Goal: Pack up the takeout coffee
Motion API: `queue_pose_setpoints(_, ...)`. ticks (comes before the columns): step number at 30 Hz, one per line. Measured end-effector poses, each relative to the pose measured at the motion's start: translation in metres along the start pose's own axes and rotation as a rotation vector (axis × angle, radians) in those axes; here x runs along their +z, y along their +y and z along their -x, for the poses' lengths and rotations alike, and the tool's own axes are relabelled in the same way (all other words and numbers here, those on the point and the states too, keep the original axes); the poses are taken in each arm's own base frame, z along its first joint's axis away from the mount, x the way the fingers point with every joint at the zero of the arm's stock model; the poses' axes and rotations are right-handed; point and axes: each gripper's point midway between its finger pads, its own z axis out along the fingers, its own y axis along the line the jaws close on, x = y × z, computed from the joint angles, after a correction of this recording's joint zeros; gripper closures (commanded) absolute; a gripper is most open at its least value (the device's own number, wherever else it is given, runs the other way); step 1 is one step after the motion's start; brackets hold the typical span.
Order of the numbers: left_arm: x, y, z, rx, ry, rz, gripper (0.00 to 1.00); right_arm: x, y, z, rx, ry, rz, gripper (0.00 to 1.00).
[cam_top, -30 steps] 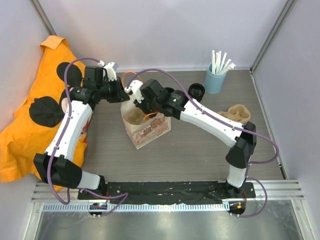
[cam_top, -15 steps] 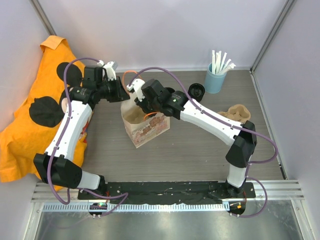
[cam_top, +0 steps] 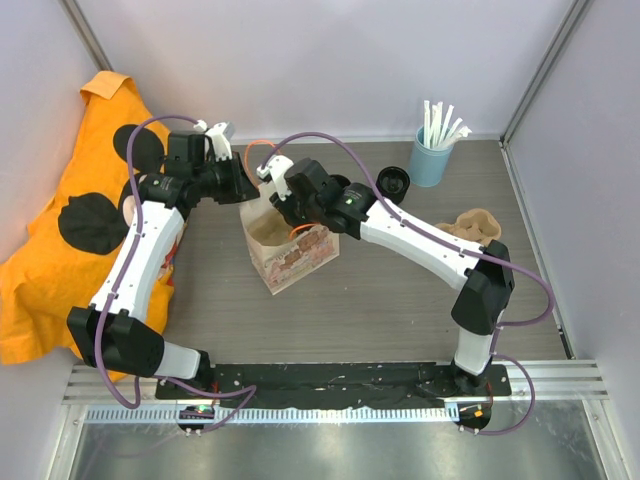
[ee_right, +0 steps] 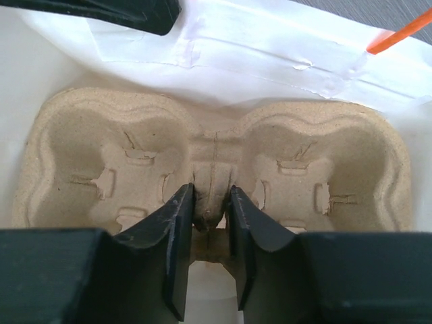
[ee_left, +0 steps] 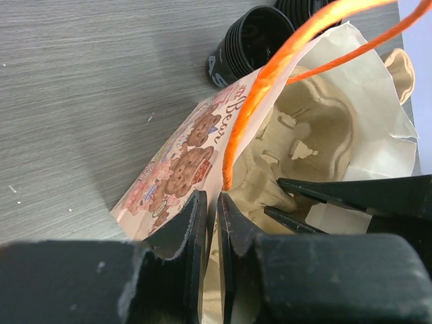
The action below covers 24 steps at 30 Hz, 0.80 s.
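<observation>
Tray-seating step. My left gripper (ee_left: 212, 202) pinches the paper bag (cam_top: 295, 262) rim open. My right gripper (ee_right: 209, 196) clasps the pulp tray (ee_right: 101, 155) ridge inside, while the takeout coffee (cam_top: 393, 182) waits on the table beyond the bag. Next, probably: let go, withdraw, fetch it.

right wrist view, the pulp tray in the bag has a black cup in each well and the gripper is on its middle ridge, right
No: both wells of the pulp tray are empty, as the right wrist view shows. It lies in the paper bag, with the right gripper on its middle ridge.
</observation>
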Motion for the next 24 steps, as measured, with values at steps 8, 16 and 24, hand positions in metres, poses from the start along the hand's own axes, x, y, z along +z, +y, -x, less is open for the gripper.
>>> queue_pose_setpoints(8, 0.0, 0.002, 0.0, -0.002, -0.003, 0.003, 0.86, 0.0, 0.0, 0.001, 0.013, -0.005, 0.0, 0.48)
queue_pose_setpoints(16, 0.001, 0.002, 0.001, -0.001, -0.006, 0.002, 0.85, -0.004, 0.0, 0.005, 0.008, -0.005, 0.0, 0.37)
queue_pose_setpoints(24, 0.001, 0.002, 0.001, -0.002, -0.006, 0.003, 0.85, -0.014, -0.005, 0.024, -0.02, -0.043, -0.008, 0.32)
